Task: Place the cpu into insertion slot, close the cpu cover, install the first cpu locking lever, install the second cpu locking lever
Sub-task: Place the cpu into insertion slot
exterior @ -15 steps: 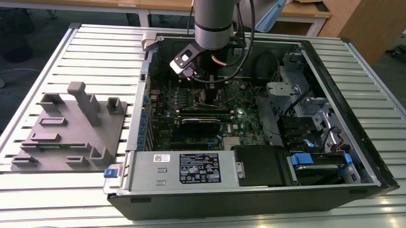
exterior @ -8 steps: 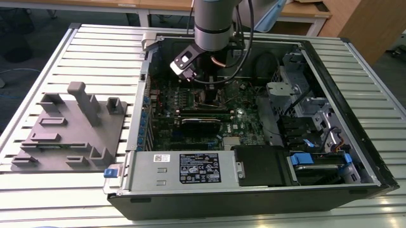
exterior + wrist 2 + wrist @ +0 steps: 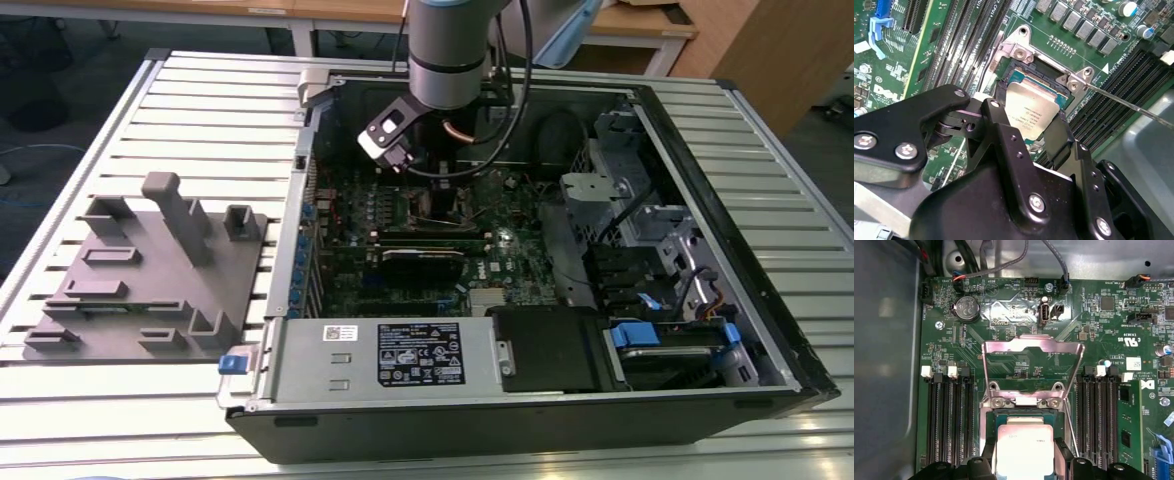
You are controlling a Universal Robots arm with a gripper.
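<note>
The cpu, a silver-grey square chip, sits level at the insertion slot, whose teal rim shows along one side. In the first wrist view the cpu covers the insertion slot. My gripper is straight over it, one black finger against each side of the chip, so it is shut on the cpu. The cpu cover stands swung up behind the socket. A thin locking lever juts out to one side. In the exterior view the arm reaches down into the open computer case.
Long black memory slots flank the socket on both sides. A coin battery lies beyond the cover. In the case stand the power supply box, a black card and a drive cage. A grey fixture sits at the exterior view's left.
</note>
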